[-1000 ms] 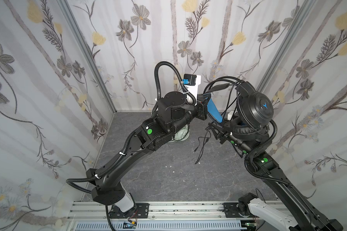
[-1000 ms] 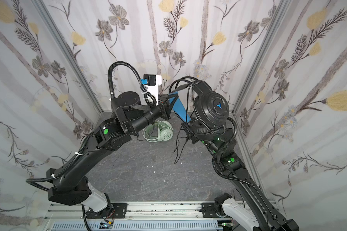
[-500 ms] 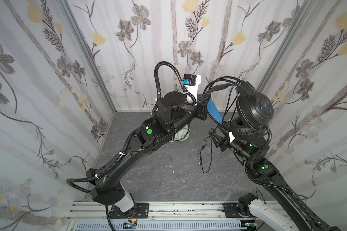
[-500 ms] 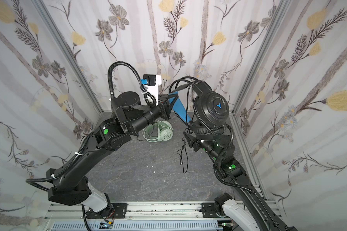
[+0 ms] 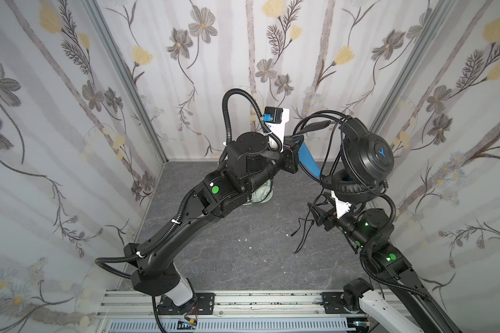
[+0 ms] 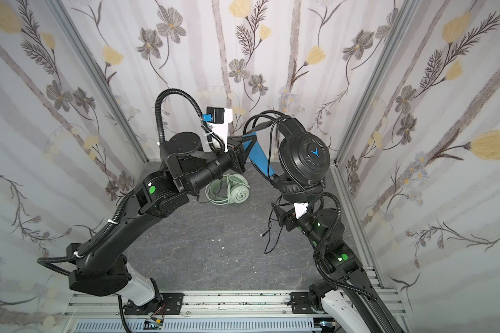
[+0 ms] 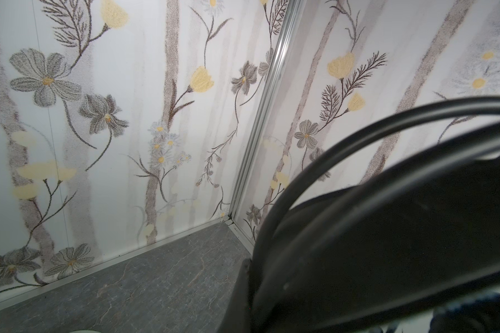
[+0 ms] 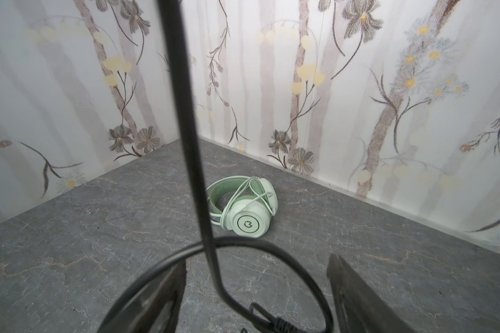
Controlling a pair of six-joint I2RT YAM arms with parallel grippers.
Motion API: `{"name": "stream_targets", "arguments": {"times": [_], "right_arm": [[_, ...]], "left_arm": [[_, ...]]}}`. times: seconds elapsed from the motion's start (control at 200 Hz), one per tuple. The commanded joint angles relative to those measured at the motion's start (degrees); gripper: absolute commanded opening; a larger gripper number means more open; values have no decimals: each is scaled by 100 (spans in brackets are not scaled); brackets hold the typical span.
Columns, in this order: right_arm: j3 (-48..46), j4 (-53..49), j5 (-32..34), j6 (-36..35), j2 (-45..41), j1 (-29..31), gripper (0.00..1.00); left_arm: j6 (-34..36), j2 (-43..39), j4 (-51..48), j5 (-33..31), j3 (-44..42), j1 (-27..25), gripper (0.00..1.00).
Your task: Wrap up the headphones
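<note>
The black headphones (image 5: 370,157) (image 6: 306,157) hang in the air at the back right. My left gripper (image 5: 297,142) (image 6: 244,145) is shut on their blue-lined headband (image 7: 387,245). Several turns of black cable (image 5: 334,135) lie looped over the band, and the loose end (image 5: 302,230) (image 6: 269,230) dangles toward the floor. My right gripper (image 5: 318,212) (image 6: 278,214) (image 8: 257,262) is open just under the earcups. The cable (image 8: 197,144) passes loosely between its fingers (image 8: 162,297). The mint-green headphones (image 6: 231,190) (image 8: 243,207) lie on the floor at the back with their cable wound round them, partly hidden by my left arm in a top view (image 5: 260,196).
Flowered walls (image 5: 70,144) close in the grey stone floor (image 5: 243,259) on three sides. A metal rail (image 5: 243,302) runs along the front edge. My left arm (image 5: 185,219) stretches diagonally over the floor's left half.
My right gripper has opened wider and dropped down and forward, away from the earcups. The cable's free end now hangs lower. My left gripper has held still.
</note>
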Motion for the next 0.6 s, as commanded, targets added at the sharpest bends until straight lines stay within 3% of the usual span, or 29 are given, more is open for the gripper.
{"name": "stream_targets", "arguments": {"times": [0.0,0.38,0.6], "right_arm": [[52,-177,265,-215,-41,5,79],[806,-773,-220,-248,-412,-21,82],[1237,-201,-687,56,43,-21,83]], "left_arm": [[-175,-36,406,-62,37,2,0],[-166,-5,349,-70,37,1,0],[-193,-3,327,-88,19,-8,0]]}}
